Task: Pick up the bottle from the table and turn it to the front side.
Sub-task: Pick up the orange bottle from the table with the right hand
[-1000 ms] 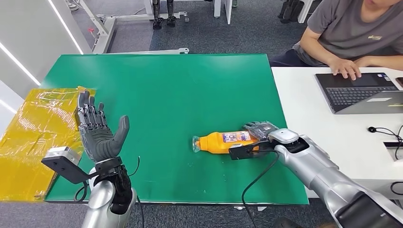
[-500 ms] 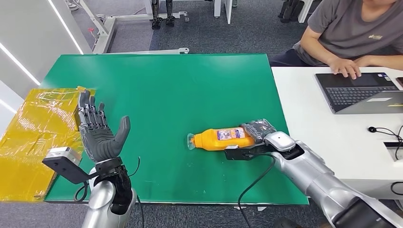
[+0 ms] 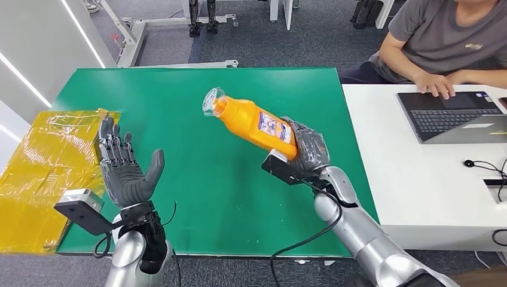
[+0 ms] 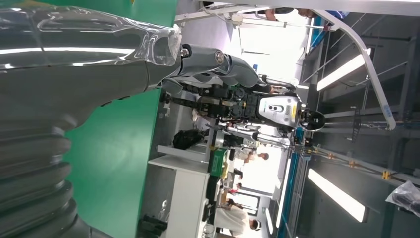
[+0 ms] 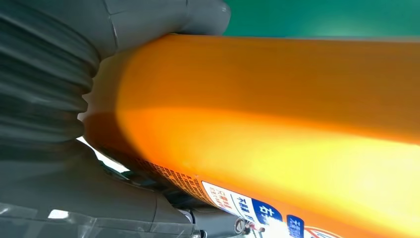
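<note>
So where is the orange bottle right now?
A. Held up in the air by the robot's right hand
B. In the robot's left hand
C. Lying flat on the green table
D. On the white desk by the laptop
A: the right hand grips the orange bottle by its lower end, tilted above the green table, while the left hand is open and holds nothing.

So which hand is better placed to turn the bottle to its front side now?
Probably the right hand: it already grips the orange plastic bottle by its base, lifted off the green table. The left hand hovers open, apart from it.
</note>
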